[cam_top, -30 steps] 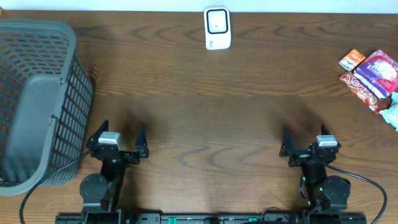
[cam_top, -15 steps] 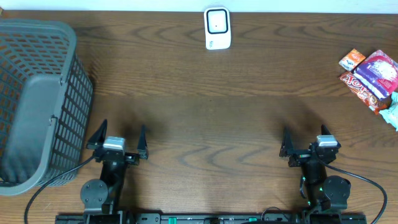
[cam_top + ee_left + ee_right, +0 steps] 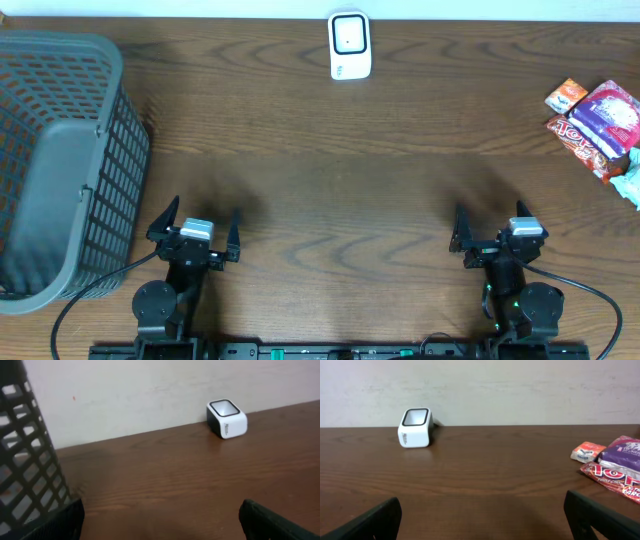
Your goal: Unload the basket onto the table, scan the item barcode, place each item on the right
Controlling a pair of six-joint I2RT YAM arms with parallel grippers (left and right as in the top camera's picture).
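1. First, nearest you at the table's front edge, your left gripper [image 3: 203,211] stood with its jaws spread wide and nothing between them. Its dark fingers [image 3: 56,521] showed only in the bottom corners of the left wrist view.
2. Your right gripper [image 3: 489,214] sat at the same edge, well apart from the left. Its claw was equally wide and empty, with its fingers [image 3: 366,522] framing bare wood.
3. Both rested over the dark brown wood-grain table [image 3: 330,190].
4. Just beside your left arm stood the dark grey plastic lattice basket [image 3: 112,150], filling the table's left side. Its mesh wall [image 3: 25,460] filled the left edge of the left wrist view.
5. Farther out on the right edge lay the items: a pile of snack packets [image 3: 598,122], touching one another. It held a small orange packet [image 3: 588,452], a purple packet [image 3: 622,454] and a red packet [image 3: 612,479]. They lay well apart from both claws.
6. Farthest from you, at the middle of the back edge, sat the white box-shaped barcode scanner [image 3: 350,45], its dark-rimmed window [image 3: 416,416] facing up. It stood just before the pale wall [image 3: 520,390].
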